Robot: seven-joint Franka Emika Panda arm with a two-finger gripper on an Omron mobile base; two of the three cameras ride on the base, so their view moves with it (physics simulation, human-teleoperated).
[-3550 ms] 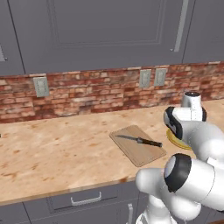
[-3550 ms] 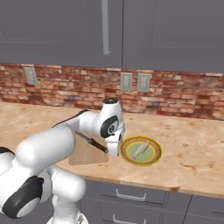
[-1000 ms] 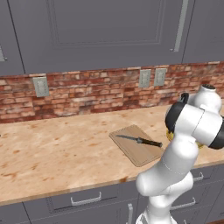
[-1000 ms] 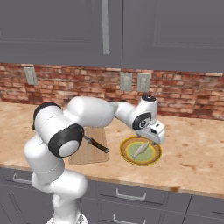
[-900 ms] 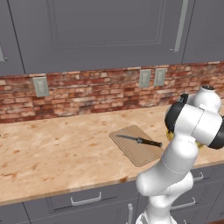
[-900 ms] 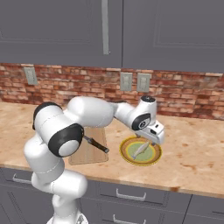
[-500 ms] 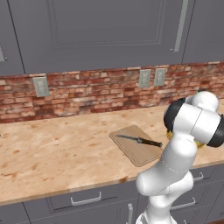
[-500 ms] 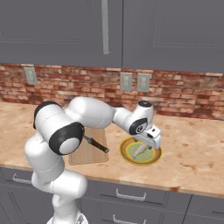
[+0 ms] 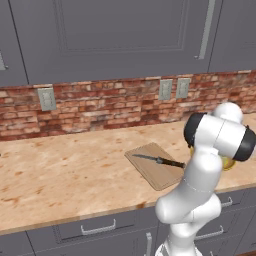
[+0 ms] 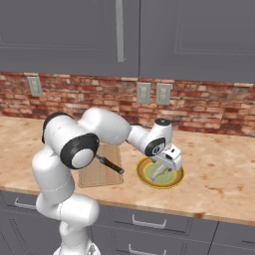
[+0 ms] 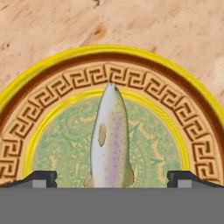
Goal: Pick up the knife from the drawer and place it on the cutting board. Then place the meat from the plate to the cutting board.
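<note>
Hovering over the meat (image 11: 110, 140) on the plate (image 11: 52, 65), hand (image 11: 111, 177) (fingers spread wide) straddling it

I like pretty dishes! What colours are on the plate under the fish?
The plate has a yellow rim, a brown-and-tan key-pattern band, and a green middle. The hand view shows it best.

In the left base view, the arm's elbow hides most of the plate (image 9: 229, 163); a yellow sliver shows at 3 o'clock. In the hand view, the meat (image 11: 110, 140) is cut off at 6 o'clock. The arm covers the cutting board's (image 10: 102, 174) far part in the right base view.
</note>
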